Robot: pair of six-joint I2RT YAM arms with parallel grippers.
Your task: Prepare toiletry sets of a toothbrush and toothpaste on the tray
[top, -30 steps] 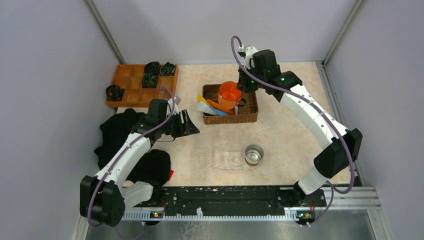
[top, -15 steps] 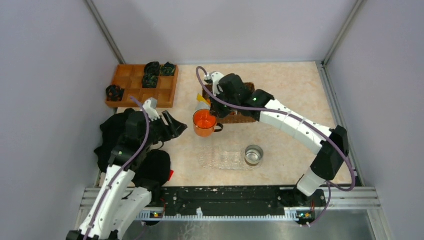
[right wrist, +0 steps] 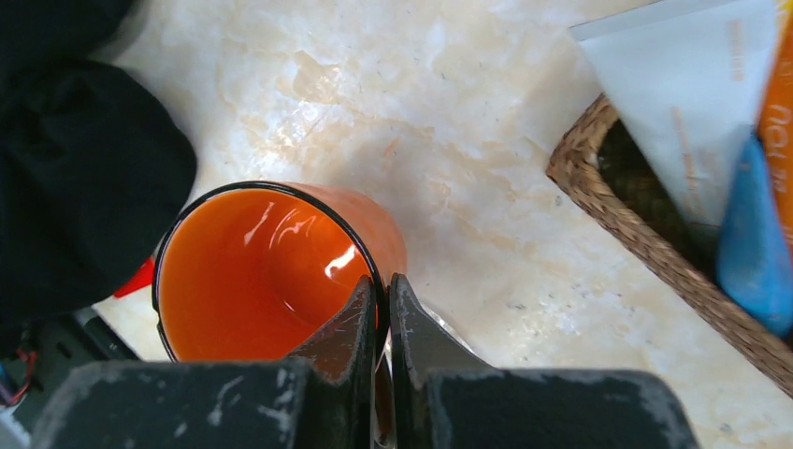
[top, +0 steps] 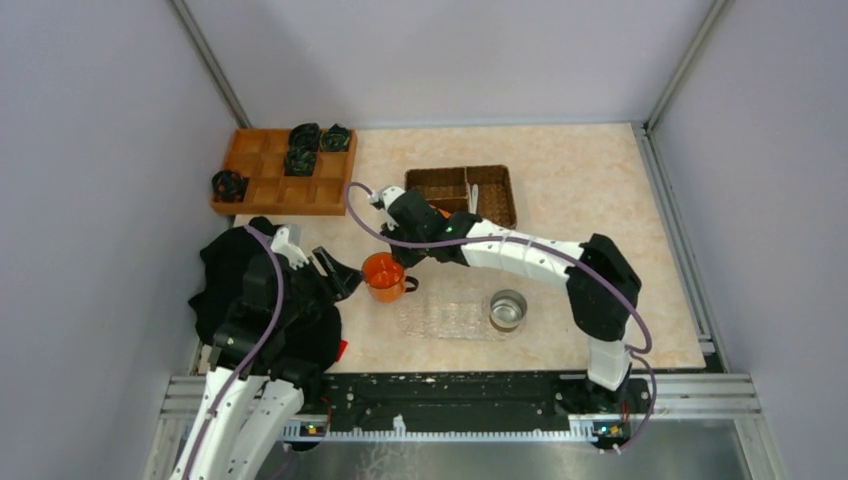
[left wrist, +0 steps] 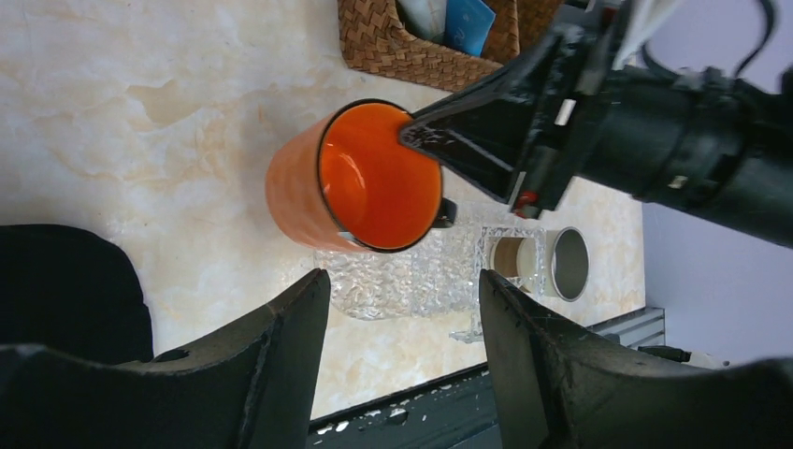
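Basically a clearing step, no set was on the tray yet. Right gripper (right wrist: 382, 292) was clamped on the rim of the glossy orange ceramic mug (top: 382, 277), one finger inside the cup and one outside. A rim pinch like that suits carrying an open mug from above. The mug sat tilted over the beige marbled desk (top: 600, 200), between the black cloth heap (top: 235, 270) and the clear bumpy plastic tray (top: 440, 318). Couldn't tell if its base touched the desk.

Left gripper (left wrist: 402, 304) had its jaws apart and empty, aimed at the mug from just beside it. It probably waited to receive the mug or guard the drop.

Task things were in the brown wicker divided basket (top: 498, 171). A white wedge tube (right wrist: 701, 112), a blue tube (right wrist: 748, 253) and an orange tube edge (right wrist: 778, 112) lay in its left compartment. A slim white stick (top: 474, 197), likely a toothbrush, lay in the right one.

The tray carried only the small steel cup (top: 508, 309) at its right end. My guess: the mug was held out here to open up access to the tubes.

The orange wooden compartment tray (top: 270, 190) with black bundles sat at the far left, not involved.
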